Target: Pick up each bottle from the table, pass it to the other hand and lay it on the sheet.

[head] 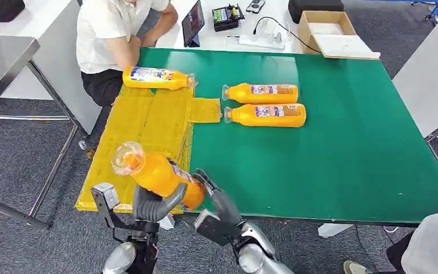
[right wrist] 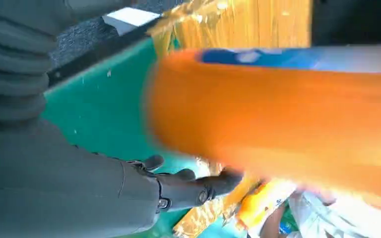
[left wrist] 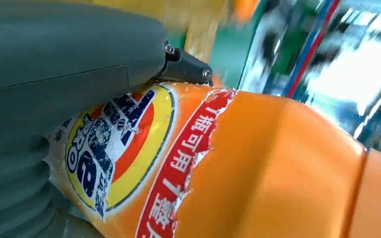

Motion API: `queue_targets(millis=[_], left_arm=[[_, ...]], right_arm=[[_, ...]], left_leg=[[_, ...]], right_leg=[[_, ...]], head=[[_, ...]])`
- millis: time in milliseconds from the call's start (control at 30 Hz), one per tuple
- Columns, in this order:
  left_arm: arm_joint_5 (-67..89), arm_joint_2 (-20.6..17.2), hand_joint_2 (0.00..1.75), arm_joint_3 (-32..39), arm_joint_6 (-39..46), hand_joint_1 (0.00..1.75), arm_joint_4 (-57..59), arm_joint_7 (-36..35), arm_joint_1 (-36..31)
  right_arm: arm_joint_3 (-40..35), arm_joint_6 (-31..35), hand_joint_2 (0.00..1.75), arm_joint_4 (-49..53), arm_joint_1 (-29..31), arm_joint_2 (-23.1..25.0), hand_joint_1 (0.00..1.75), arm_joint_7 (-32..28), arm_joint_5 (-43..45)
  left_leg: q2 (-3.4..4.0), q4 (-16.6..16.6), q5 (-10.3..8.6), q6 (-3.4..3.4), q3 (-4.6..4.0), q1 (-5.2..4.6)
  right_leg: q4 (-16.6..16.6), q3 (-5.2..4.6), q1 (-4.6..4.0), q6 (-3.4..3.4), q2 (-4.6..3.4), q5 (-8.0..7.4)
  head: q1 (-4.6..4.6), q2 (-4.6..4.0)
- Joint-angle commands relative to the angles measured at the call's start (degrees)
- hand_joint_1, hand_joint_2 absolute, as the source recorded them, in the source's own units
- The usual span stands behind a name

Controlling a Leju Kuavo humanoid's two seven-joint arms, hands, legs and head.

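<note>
Gripped by the left hand (head: 154, 206) above the yellow sheet (head: 148, 131), an orange plastic bottle (head: 157, 173) is mid-handover; the right hand (head: 219, 200) looks open beside it. One bottle (head: 157, 77) lies on the sheet, two (head: 262, 93) remain on the green table (head: 348, 148).

The left hand (head: 151, 206) grips an orange bottle (head: 157, 172) above the yellow sheet (head: 148, 128) at the table's (head: 342, 154) near left corner; the right hand (head: 217, 200) is beside its base. One bottle (head: 158, 77) lies on the sheet's far edge. Two bottles (head: 262, 93) (head: 267, 115) lie side by side on the green tabletop beside the sheet.
</note>
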State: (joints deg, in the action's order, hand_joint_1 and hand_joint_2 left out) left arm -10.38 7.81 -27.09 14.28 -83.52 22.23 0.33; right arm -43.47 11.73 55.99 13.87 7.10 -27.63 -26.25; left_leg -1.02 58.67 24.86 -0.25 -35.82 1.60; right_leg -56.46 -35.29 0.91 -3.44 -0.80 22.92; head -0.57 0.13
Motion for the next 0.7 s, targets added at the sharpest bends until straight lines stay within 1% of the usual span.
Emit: queue_targets(millis=[33,67,100,133,167,200,233,300,333,367,400,433,467,500,533,567,600,633,667,700], left_arm=[[25.9,-4.7,1.75,11.6,13.1,1.75,5.6,-1.5,-5.3],[28.0,-4.8,1.75,14.5,13.4,1.75,5.4,-1.7,-5.6],[32.4,-5.0,1.75,17.2,17.6,1.75,5.6,-2.5,-6.1],[32.9,-5.1,1.75,19.0,16.1,1.75,5.1,-2.6,-6.2],[33.4,-5.0,1.75,20.1,15.4,1.75,4.9,-2.5,-6.3],[35.0,-4.9,1.75,20.8,16.1,1.75,5.0,-2.5,-6.5],[40.2,-4.8,1.75,21.7,19.4,1.75,5.7,-3.1,-7.2],[40.3,-4.8,1.75,22.0,19.3,1.75,5.8,-3.1,-7.4],[40.3,-4.8,1.75,22.0,19.3,1.75,5.8,-3.1,-7.4],[46.7,-5.1,1.75,21.8,21.6,1.75,7.2,-4.2,-8.2],[52.2,-5.7,1.75,21.0,21.0,1.75,8.5,-6.4,-8.9],[53.5,-5.9,1.75,20.6,20.4,1.75,8.9,-6.8,-9.2],[64.7,-7.8,1.75,17.6,16.8,1.75,13.3,-12.3,-11.6],[64.9,-7.5,1.75,17.5,16.7,1.75,14.4,-12.3,-12.2],[65.2,-7.3,1.75,17.5,17.2,1.75,15.8,-12.3,-12.9],[70.0,-8.2,1.75,15.9,15.1,1.75,19.5,-14.7,-14.6],[73.2,-8.9,1.75,14.1,12.0,1.75,22.5,-16.4,-16.4],[75.1,-8.8,1.75,12.7,8.5,1.75,27.9,-17.8,-19.3],[76.0,-8.5,1.75,11.6,6.0,1.75,32.4,-18.2,-21.8],[76.2,-7.8,1.75,10.8,4.1,1.75,37.3,-18.1,-24.4]], right_arm=[[-1.2,5.4,0.00,8.3,-4.0,-1.4,0.00,-0.7,-6.4],[-1.1,5.2,0.00,11.0,-5.4,-1.7,0.00,-0.1,-6.9],[-1.6,5.5,0.00,12.9,-6.2,-1.9,0.00,-0.2,-8.0],[-1.8,5.3,0.00,14.4,-6.9,-2.0,0.00,0.7,-8.8],[-1.8,5.3,0.00,14.8,-7.1,-2.0,0.00,1.0,-9.0],[-1.8,5.2,0.00,15.1,-7.4,-2.0,0.00,1.0,-9.1],[-1.7,5.5,0.00,15.4,-7.8,-1.8,0.00,0.8,-9.3],[-1.8,5.5,0.00,15.5,-7.9,-1.7,0.00,0.8,-9.4],[-1.8,5.5,0.00,15.5,-7.9,-1.7,0.00,0.8,-9.4],[-1.7,5.8,0.00,15.2,-8.0,-1.4,0.00,0.4,-9.4],[-1.3,5.8,0.00,15.3,-8.3,-1.2,0.00,0.2,-9.0],[-1.3,5.8,0.00,15.3,-8.4,-1.1,0.00,0.1,-9.0],[-1.2,5.6,0.00,15.5,-8.5,-1.2,0.00,0.0,-8.9],[-1.1,5.6,0.00,15.6,-8.5,-1.2,0.00,0.0,-8.9],[-1.0,5.5,0.00,15.7,-8.5,-1.3,0.00,0.0,-8.9],[-1.1,5.0,0.00,15.7,-8.4,-1.3,0.00,-0.3,-8.6],[-1.1,4.6,0.00,15.7,-8.0,-1.3,0.00,-0.5,-8.6],[-1.1,3.2,0.00,15.4,-7.4,-1.1,0.00,-0.9,-7.8],[-1.2,2.1,0.00,15.0,-6.8,-1.0,0.00,-1.2,-7.2],[-1.3,1.7,0.00,14.6,-6.4,-0.7,0.00,-1.3,-7.1]], left_leg=[[0.10,-0.2,0.05,0.12,0.44,-0.02],[0.10,-0.1,0.03,0.10,0.34,-0.01],[0.09,-0.1,0.02,0.08,0.23,0.00],[0.14,-0.1,0.05,0.11,0.36,-0.01],[0.10,-0.1,0.02,0.07,0.21,0.01],[0.10,-0.1,0.02,0.06,0.16,0.02],[0.14,-0.1,0.06,0.08,0.28,0.01],[0.07,-0.1,0.01,0.04,0.12,0.02],[0.07,-0.1,0.04,0.08,0.26,0.01],[0.04,-0.1,0.00,0.07,0.14,0.00],[0.07,-0.1,0.05,0.11,0.29,0.00],[0.04,-0.1,0.01,0.09,0.23,-0.01],[0.03,-0.1,-0.01,0.06,0.14,0.01],[0.06,-0.1,0.01,0.09,0.26,0.00],[-0.07,-0.1,-0.04,0.07,0.18,-0.02],[-0.14,-0.1,-0.04,0.10,0.27,-0.02],[-0.09,-0.1,-0.04,0.08,0.21,-0.03],[-0.15,-0.1,-0.07,0.05,0.13,-0.03],[-0.11,-0.1,-0.06,0.09,0.26,-0.03],[-0.09,-0.1,-0.08,0.06,0.18,-0.04]], right_leg=[[0.1,0.41,-0.05,0.22,0.10,0.08],[0.1,0.30,-0.05,0.17,0.06,0.05],[0.0,0.20,-0.05,0.14,0.04,0.03],[0.0,0.31,-0.06,0.19,0.04,0.07],[0.0,0.18,-0.06,0.14,0.03,0.04],[0.0,0.14,-0.06,0.11,0.01,0.03],[0.0,0.24,-0.07,0.16,0.01,0.07],[0.0,0.10,-0.05,0.09,0.03,0.03],[0.0,0.23,-0.06,0.14,0.09,0.08],[0.0,0.12,-0.03,0.09,0.09,0.05],[0.0,0.27,-0.05,0.14,0.11,0.09],[0.0,0.21,-0.03,0.12,0.11,0.06],[0.0,0.13,-0.03,0.09,0.08,0.03],[0.1,0.24,-0.04,0.13,0.10,0.06],[0.0,0.20,-0.01,0.11,0.19,0.05],[0.1,0.33,-0.03,0.15,0.30,0.08],[0.1,0.22,0.00,0.12,0.21,0.05],[0.0,0.16,0.01,0.10,0.21,0.03],[0.0,0.28,-0.01,0.16,0.24,0.05],[0.0,0.16,0.02,0.12,0.21,0.01]], head=[[0.00,0.00],[0.00,0.00],[0.00,0.00],[0.00,0.00],[0.02,0.00],[0.02,0.00],[0.02,0.00],[0.00,0.00],[0.00,0.00],[0.02,0.00],[0.00,0.00],[0.00,0.00],[0.02,0.00],[0.00,0.00],[0.04,0.00],[0.02,0.00],[0.02,0.00],[0.04,0.00],[0.02,0.00],[0.00,0.00]])
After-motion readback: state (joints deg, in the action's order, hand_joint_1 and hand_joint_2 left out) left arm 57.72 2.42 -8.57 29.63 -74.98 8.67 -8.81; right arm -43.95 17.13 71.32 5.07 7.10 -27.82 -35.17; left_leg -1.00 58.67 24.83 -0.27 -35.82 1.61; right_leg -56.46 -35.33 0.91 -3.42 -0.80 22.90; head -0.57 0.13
